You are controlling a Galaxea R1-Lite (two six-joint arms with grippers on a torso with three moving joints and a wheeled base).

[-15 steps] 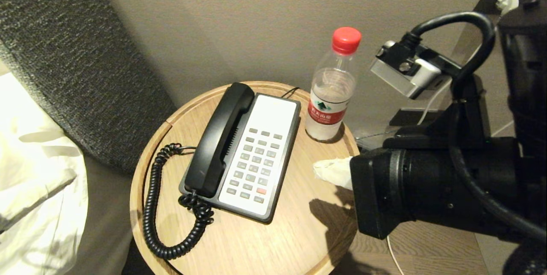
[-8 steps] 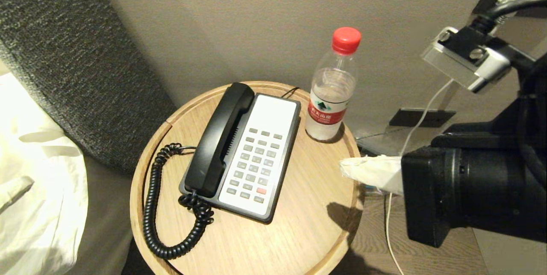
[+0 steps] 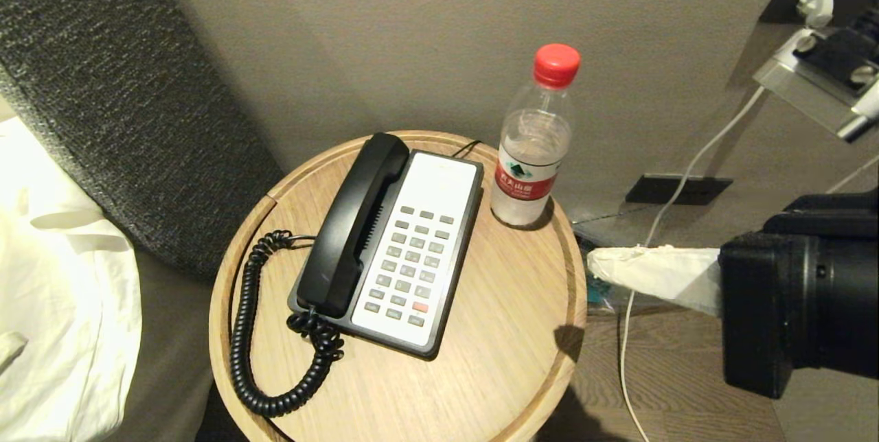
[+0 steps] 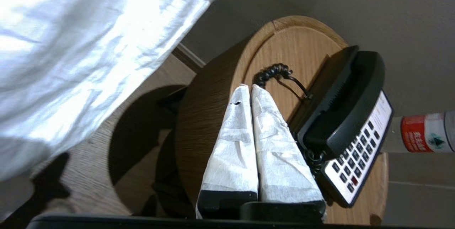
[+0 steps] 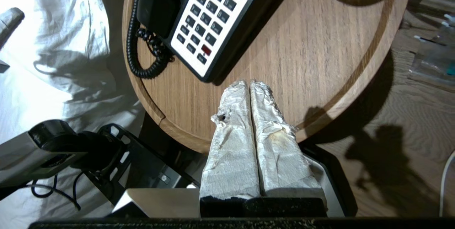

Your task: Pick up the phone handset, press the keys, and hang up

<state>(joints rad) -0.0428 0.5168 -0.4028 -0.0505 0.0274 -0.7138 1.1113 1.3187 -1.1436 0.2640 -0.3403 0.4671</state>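
The right claw point(image 3: 596, 263) is nearest, hanging just off the right edge of the round wooden worktop point(image 3: 508, 332), its white-wrapped fingers point(image 5: 245, 115) pressed together and holding nothing. The left claw point(image 4: 249, 88) is clenched the same way, empty, beside the bed with its white sheet point(image 3: 55, 305), pointing toward the coiled cord point(image 3: 254, 332) at the worktop's left edge (in the head view only its fingertips show, at the left edge). On the worktop the phone handset point(image 3: 354, 222) lies seated in its cradle along the left side of the phone base point(image 3: 412, 250), cord trailing from its near end. Farther back a water bottle point(image 3: 534, 143) with a red cap stands upright just beside the base, before the wall.
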